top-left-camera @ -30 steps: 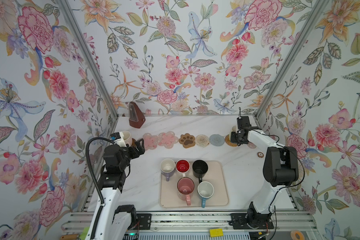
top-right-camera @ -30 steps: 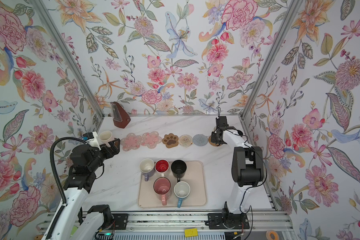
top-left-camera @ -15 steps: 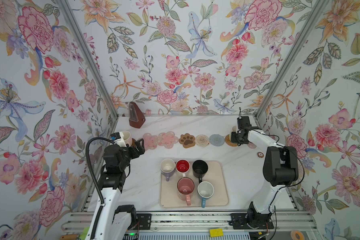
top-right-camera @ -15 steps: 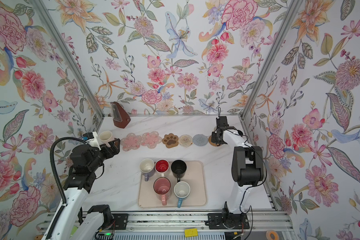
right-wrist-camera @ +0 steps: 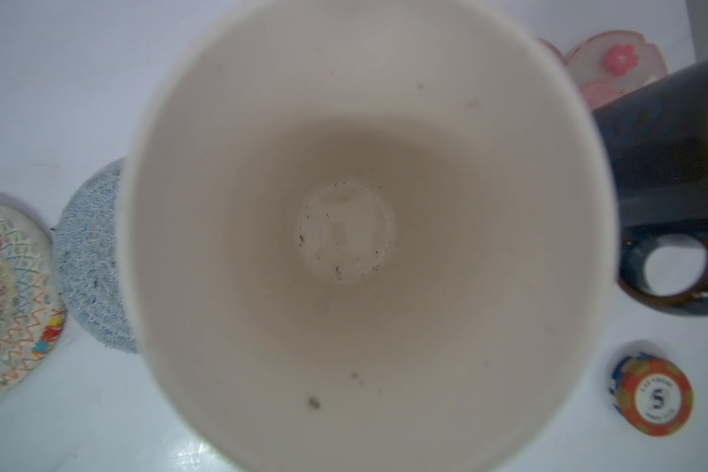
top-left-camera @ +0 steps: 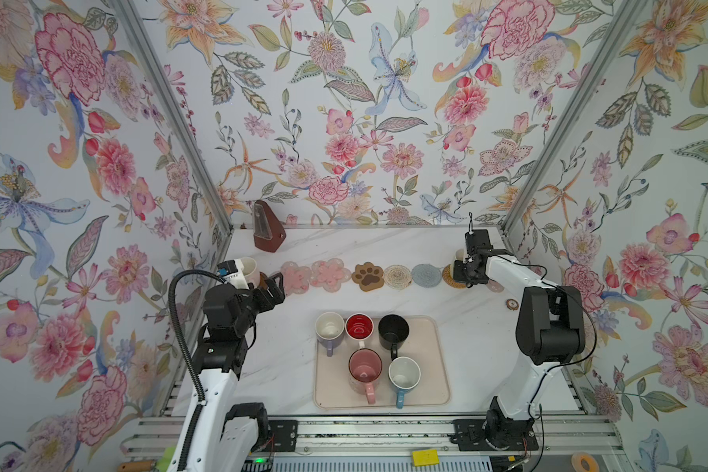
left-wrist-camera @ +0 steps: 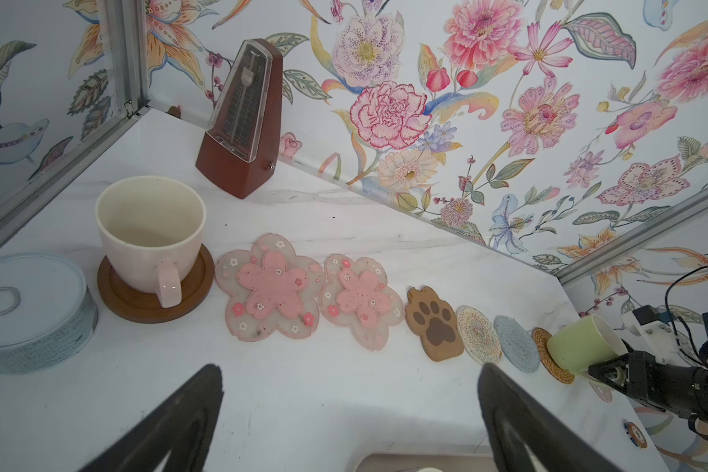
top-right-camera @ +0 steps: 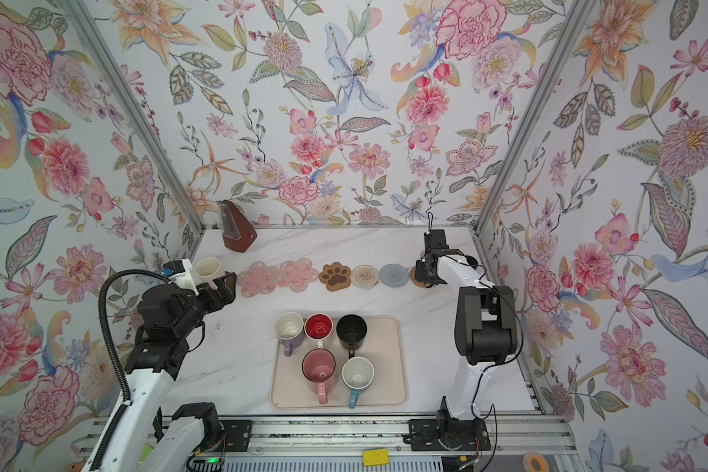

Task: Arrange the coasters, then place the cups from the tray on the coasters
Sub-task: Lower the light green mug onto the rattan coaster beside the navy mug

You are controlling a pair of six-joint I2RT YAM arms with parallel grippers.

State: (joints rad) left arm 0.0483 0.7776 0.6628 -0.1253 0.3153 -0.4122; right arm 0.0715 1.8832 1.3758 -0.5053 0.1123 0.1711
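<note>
Right claw (top-left-camera: 463, 277) clamped on the green cup (left-wrist-camera: 581, 347); left claw (left-wrist-camera: 350, 372) spread wide, empty.
I see that cup over the rattan coaster (left-wrist-camera: 546, 361) at the row's end, the cream cup (left-wrist-camera: 152, 233) standing on the brown coaster (left-wrist-camera: 140, 306), and five cups on the tray (top-left-camera: 436, 367).

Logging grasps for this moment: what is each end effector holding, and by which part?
The right end effector grips the light green cup by its handle. The left end effector is open and holds nothing.

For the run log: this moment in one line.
left gripper: open | right gripper: shut on green cup at rattan coaster | tray: five cups
</note>
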